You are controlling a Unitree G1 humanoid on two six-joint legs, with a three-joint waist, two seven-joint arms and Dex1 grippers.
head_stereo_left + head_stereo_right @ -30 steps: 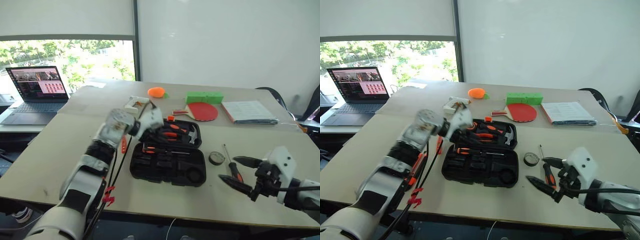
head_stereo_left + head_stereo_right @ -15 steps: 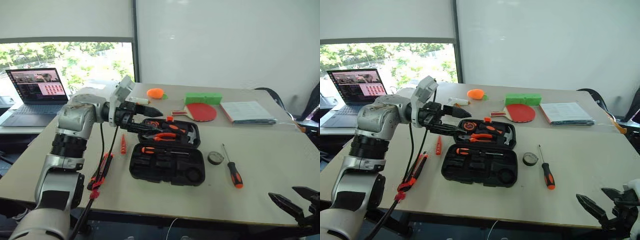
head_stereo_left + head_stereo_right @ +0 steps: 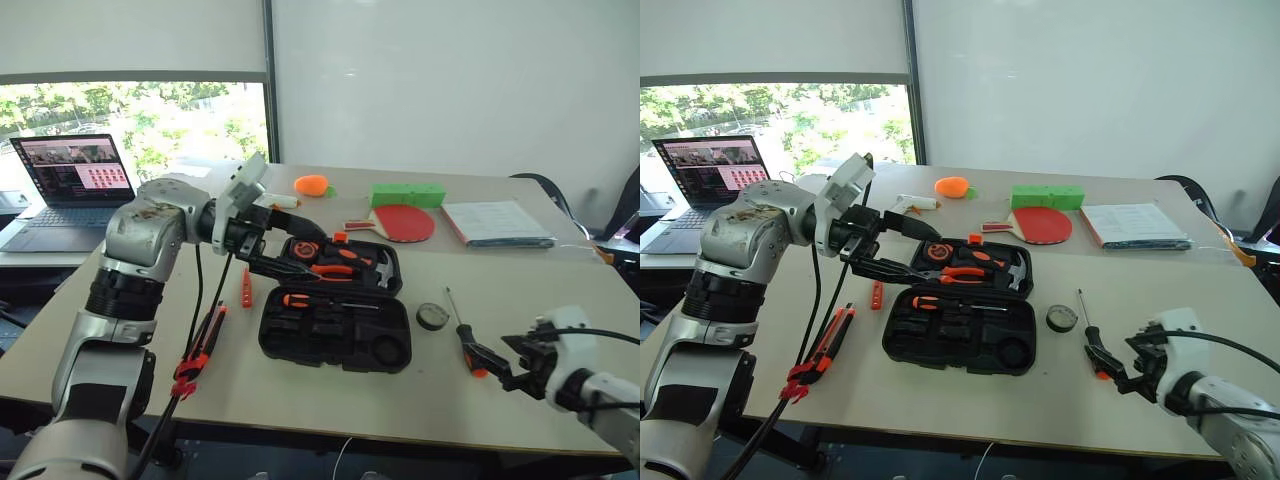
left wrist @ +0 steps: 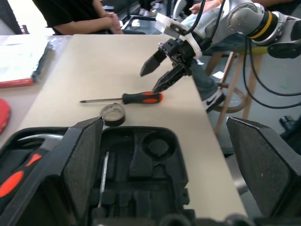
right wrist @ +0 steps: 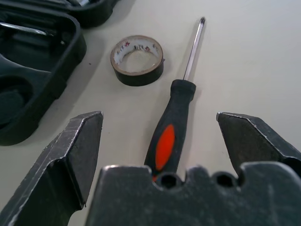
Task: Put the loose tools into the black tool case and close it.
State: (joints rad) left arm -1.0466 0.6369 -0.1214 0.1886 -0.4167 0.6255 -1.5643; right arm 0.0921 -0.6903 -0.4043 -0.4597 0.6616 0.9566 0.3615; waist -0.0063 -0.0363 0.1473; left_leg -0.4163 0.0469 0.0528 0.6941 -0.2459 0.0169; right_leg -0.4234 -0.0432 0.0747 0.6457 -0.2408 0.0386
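Screwdriver (image 3: 465,343) with the black-and-orange handle lies loose at the near right of the table (image 3: 100,300), and the right gripper (image 3: 495,362), its two fingers spread wide apart and holding nothing, hangs just at the handle end, at about 4 o'clock from the black tool case (image 3: 335,310). Close to it, at 3 o'clock of the case, rests the small dark tape roll (image 3: 433,316), while at 9 o'clock the utility knife (image 3: 205,335) and the small orange pointed piece (image 3: 246,288) wait too. Farther back the case stands open with several tools already in its slots, and the left gripper (image 3: 288,247) hovers empty with fingers apart over its far left part, so I judge the work is only partly done: four pieces to put in, then the lid.
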